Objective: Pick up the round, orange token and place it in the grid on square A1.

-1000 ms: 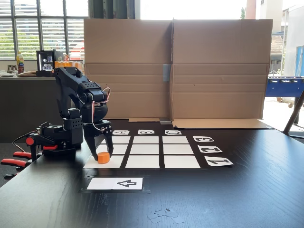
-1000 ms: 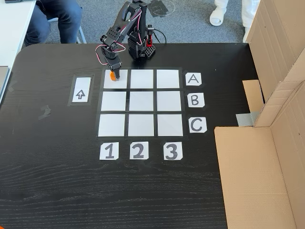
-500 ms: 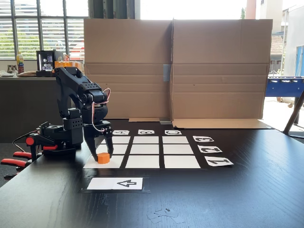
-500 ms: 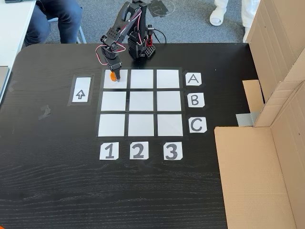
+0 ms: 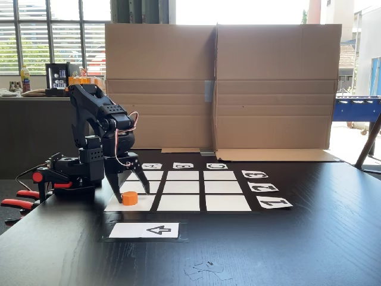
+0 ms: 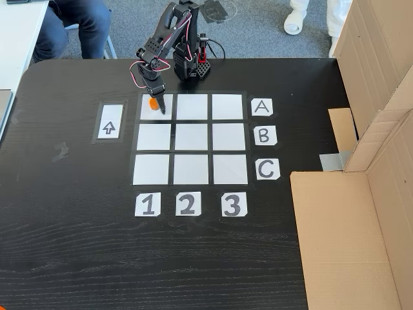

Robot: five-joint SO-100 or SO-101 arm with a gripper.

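Observation:
The orange token (image 5: 129, 198) sits on square A1 (image 5: 143, 204), the near-left corner cell of the grid (image 5: 196, 189) in the low fixed view. From above, the token (image 6: 152, 102) lies in the top-left cell, square A1 (image 6: 147, 113), of the grid (image 6: 190, 139), in line with labels "A" and "1". My black gripper (image 5: 132, 195) hangs over it, open, one finger on each side of the token and apart from it. In the view from above, the gripper (image 6: 155, 103) partly covers the token.
A white arrow card (image 6: 109, 121) lies left of the grid. Letter labels (image 6: 263, 135) and number labels (image 6: 186, 204) edge it. Cardboard walls (image 5: 220, 86) stand behind the table. The arm base (image 6: 188, 64) and red clamps (image 5: 21, 199) sit at the edge, and a person's legs (image 6: 71, 22) are beyond it.
The gripper has opened: its fingers spread away from the token, which stays resting on square A1. The arm has hardly moved.

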